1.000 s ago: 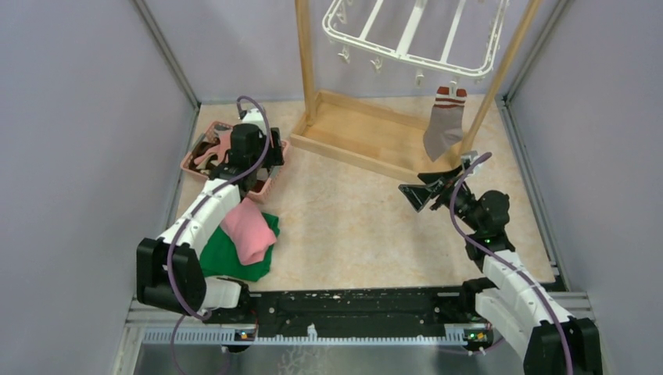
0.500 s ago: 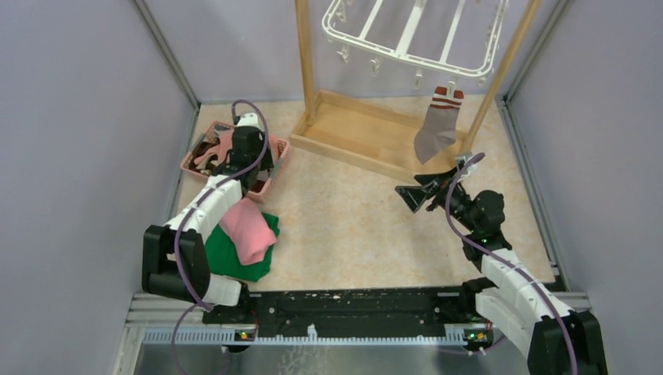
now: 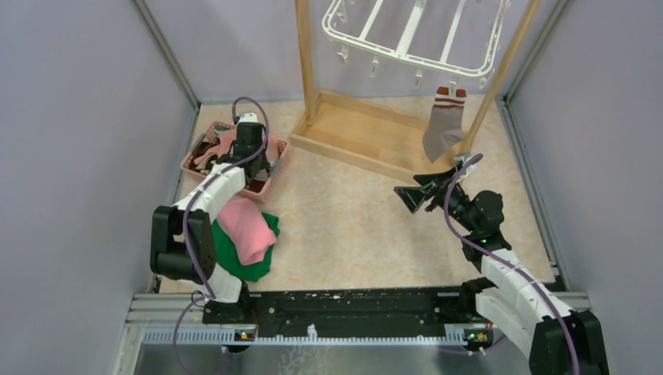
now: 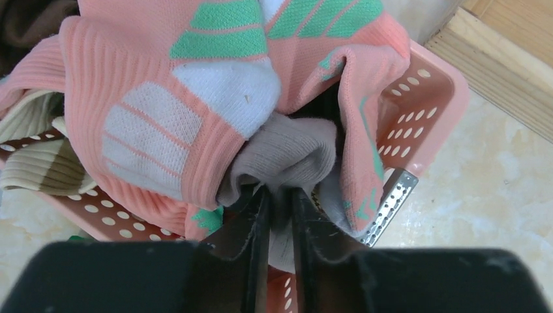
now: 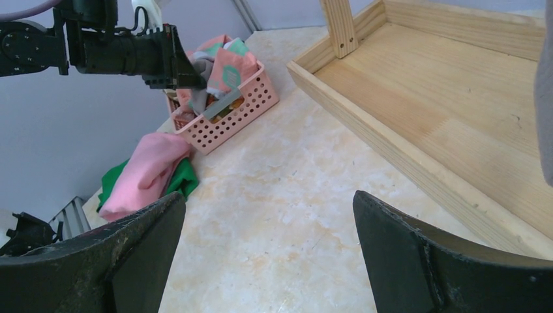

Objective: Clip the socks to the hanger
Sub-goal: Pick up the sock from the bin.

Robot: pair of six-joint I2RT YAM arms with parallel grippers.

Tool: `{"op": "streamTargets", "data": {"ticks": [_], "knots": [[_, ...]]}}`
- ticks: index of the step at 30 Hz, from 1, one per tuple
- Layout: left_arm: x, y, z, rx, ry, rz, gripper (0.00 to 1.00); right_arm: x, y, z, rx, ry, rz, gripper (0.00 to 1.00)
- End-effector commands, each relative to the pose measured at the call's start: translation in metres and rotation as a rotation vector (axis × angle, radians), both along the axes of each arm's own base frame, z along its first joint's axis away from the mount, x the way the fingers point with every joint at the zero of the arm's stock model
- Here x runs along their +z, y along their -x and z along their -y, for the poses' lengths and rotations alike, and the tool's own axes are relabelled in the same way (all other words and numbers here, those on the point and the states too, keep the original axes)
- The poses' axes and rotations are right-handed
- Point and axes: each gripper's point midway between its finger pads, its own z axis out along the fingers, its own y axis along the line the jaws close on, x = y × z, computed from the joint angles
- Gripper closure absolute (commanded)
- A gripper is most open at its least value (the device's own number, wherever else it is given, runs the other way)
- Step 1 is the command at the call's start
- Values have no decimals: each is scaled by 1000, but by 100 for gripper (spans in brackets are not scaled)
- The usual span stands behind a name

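The white hanger (image 3: 406,56) hangs in the wooden stand, with one grey sock with a red-white striped cuff (image 3: 444,125) clipped at its right corner. The other socks lie in a pink basket (image 4: 424,98): a salmon one with teal and white shapes (image 4: 163,98), a brown-cream striped one (image 4: 36,166) and a grey-brown one (image 4: 290,153). My left gripper (image 4: 279,195) reaches into the basket, its jaws pinched narrow on a fold of the grey-brown sock. Over the bare floor below the clipped sock, my right gripper (image 5: 269,208) stands wide open with nothing in it.
The wooden stand (image 5: 417,124) has a low tray-like base on the floor at the back. A pink cloth (image 3: 246,226) lies on a green cloth (image 3: 227,258) just in front of the basket. A perforated metal strip (image 4: 391,205) sticks out at the basket's edge.
The left gripper's jaws have narrowed onto the grey-brown sock, and its arm has reached further into the basket. The clipped sock sways a little. The right arm has barely moved.
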Motion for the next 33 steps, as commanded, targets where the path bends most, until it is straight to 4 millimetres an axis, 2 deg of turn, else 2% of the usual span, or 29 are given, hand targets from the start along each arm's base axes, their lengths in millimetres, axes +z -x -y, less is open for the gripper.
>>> {"op": "streamTargets", "data": {"ticks": [1, 4, 8, 11, 15, 23, 27, 33], "knots": [[24, -5, 1, -10, 24, 42, 83, 12, 1, -2, 4, 4, 57, 2], [43, -2, 0, -15, 19, 94, 91, 12, 1, -2, 4, 7, 55, 2], [79, 5, -5, -13, 12, 207, 96, 12, 2, -2, 4, 8, 57, 1], [107, 11, -1, -48, 30, 301, 99, 13, 1, -2, 4, 9, 58, 1], [147, 22, 9, -110, 77, 444, 100, 12, 1, -2, 5, 11, 54, 2], [219, 39, 17, -146, 154, 630, 100, 12, 1, -2, 5, 13, 54, 2], [238, 43, 15, -136, 165, 676, 100, 13, 2, -3, 8, 13, 58, 1], [272, 50, 39, -240, 270, 742, 100, 13, 3, -3, 10, 12, 58, 1]]}}
